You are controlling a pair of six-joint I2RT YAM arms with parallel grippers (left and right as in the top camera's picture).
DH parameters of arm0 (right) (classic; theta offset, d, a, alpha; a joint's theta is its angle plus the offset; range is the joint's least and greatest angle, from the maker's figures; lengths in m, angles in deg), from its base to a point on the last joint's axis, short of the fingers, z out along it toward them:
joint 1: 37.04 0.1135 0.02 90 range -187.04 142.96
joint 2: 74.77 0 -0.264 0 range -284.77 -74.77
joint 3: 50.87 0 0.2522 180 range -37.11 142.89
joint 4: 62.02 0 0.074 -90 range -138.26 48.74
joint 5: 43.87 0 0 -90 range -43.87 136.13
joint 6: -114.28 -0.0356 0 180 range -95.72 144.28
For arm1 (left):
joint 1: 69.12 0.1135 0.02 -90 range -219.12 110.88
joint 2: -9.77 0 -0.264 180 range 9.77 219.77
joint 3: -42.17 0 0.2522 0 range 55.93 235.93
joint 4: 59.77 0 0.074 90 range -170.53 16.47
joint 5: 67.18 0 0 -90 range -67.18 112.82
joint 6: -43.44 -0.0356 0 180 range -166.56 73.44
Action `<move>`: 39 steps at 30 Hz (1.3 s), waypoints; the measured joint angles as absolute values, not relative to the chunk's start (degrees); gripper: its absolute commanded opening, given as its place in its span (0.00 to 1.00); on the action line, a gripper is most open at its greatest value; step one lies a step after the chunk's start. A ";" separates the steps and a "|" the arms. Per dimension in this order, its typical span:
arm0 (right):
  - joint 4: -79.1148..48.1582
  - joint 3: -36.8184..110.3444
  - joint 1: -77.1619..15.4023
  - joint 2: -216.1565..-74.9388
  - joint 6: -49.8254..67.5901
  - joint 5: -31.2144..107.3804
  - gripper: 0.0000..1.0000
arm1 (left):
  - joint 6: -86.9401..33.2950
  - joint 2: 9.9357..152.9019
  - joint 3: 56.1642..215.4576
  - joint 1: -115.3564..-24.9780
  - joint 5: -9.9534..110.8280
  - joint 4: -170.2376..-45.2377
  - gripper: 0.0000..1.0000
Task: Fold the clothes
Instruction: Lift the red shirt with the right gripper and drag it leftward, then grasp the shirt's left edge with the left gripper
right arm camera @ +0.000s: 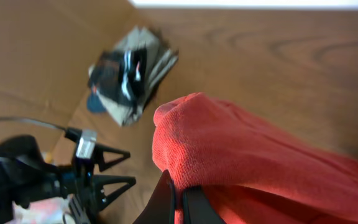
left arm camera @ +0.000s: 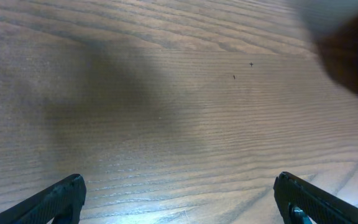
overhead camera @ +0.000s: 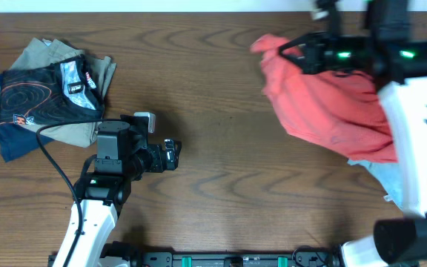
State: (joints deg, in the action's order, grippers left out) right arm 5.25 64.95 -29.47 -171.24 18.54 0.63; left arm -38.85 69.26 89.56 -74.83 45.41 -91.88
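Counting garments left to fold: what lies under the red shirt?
A light-blue cloth pokes out beneath the lower edge of the red shirt. How far it runs under, and anything else beneath, is covered.

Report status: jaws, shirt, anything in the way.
Left gripper: jaws open, empty, over table. Right gripper: jaws shut on red shirt, bunched. Light-blue garment at its edge. Folded pile far left, clear.
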 measured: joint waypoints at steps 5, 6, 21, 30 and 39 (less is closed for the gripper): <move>5.47 64.95 -25.27 -176.33 19.24 6.93 0.99 | -38.85 69.26 89.56 -74.83 45.41 -91.86 0.98; 5.73 64.95 -24.86 -176.95 19.26 8.96 0.99 | -38.85 69.26 89.56 -74.83 45.43 -91.86 0.98; 26.41 64.93 -41.51 -178.02 11.22 41.79 0.99 | -38.57 69.45 89.61 -74.88 45.45 -89.45 0.98; 32.95 64.93 -57.62 -178.02 7.20 44.80 0.99 | -29.70 79.33 89.76 -82.33 46.72 -75.03 0.98; 36.49 64.93 -61.14 -178.02 6.89 44.50 0.99 | -17.37 98.72 90.46 -94.99 47.05 -53.06 0.98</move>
